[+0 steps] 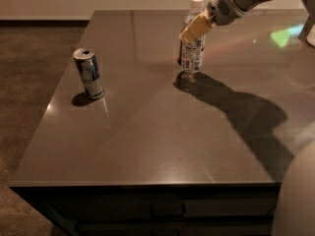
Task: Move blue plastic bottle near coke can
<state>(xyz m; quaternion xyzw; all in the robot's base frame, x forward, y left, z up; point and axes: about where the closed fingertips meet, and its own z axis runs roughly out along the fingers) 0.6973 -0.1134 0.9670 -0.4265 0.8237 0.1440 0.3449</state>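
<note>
The blue plastic bottle (192, 50), clear with a white cap and a pale label, stands upright on the dark table (147, 132) at the back centre. My gripper (191, 32) reaches in from the upper right and is shut on the bottle's upper body. One tan finger (195, 28) lies across the bottle's front. The coke can is almost wholly hidden behind the bottle. Only a thin red edge (179, 57) shows at the bottle's left side, right beside it.
A slim blue-and-silver can (89, 73) stands upright near the table's left edge. A white object (310, 33) sits at the far right edge. Part of my pale body (298, 195) fills the bottom right corner. The table's front edge runs across the bottom.
</note>
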